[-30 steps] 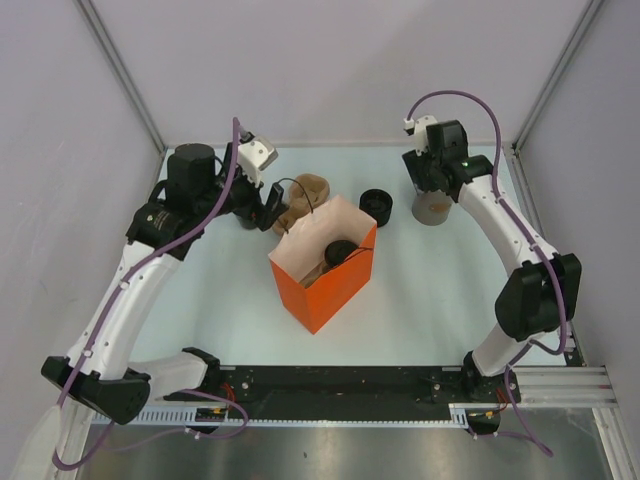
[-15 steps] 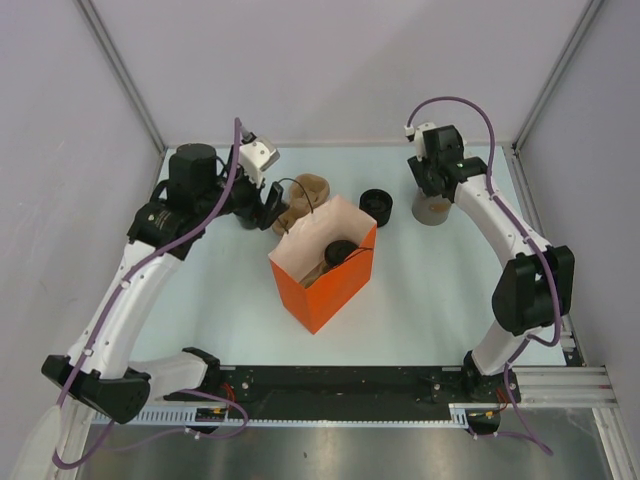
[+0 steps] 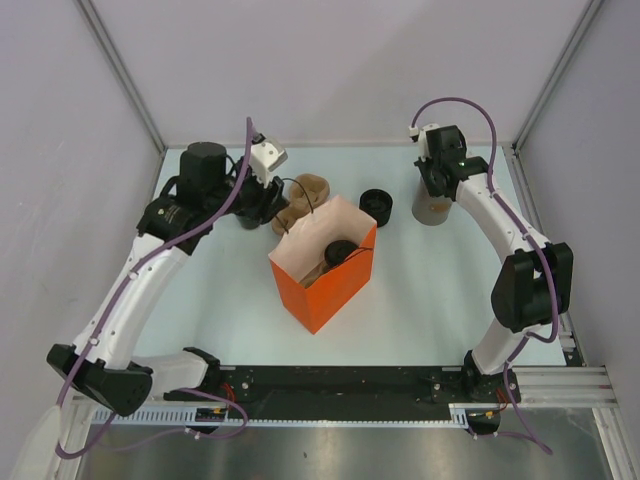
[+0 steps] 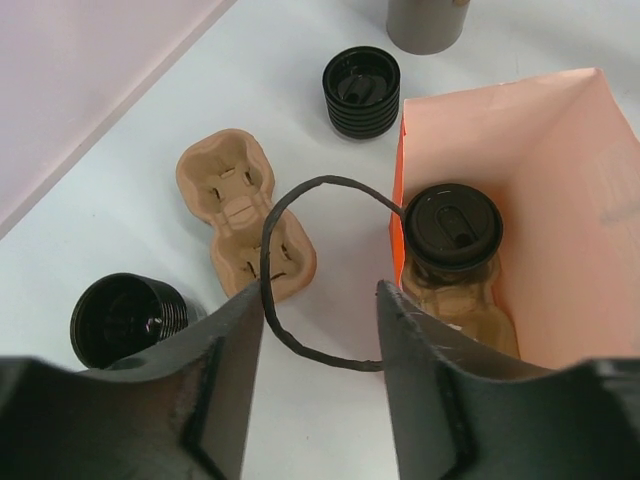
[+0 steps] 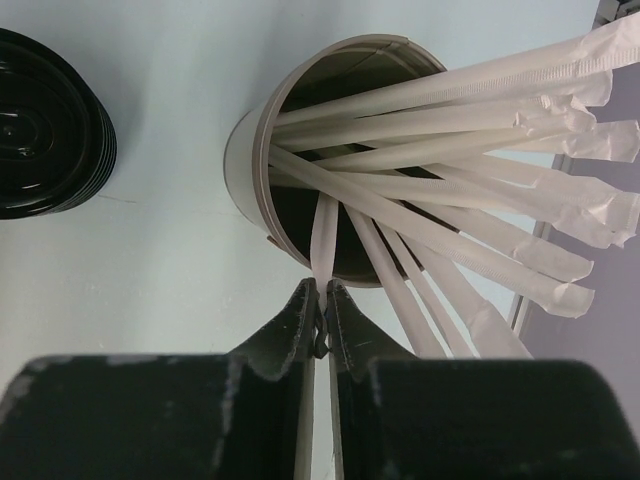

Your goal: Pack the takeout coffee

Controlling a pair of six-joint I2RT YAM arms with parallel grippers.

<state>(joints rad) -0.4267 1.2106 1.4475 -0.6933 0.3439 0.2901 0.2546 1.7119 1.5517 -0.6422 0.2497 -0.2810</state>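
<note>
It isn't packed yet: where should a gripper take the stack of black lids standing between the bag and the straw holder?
Probably the stack by its sides, across the stacked rims, coming down from above. It stands upright with free space all round, and the flat top lid offers no hold.

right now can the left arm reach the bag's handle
Probably yes: the left tool is open and the black handle loop seems to sit between its fingers, nothing in the way.

Open orange bag (image 3: 330, 285), brown pulp carrier (image 4: 235, 195) behind it, grey cylinder (image 5: 245, 150) holding white sticks (image 5: 450, 90)
</note>
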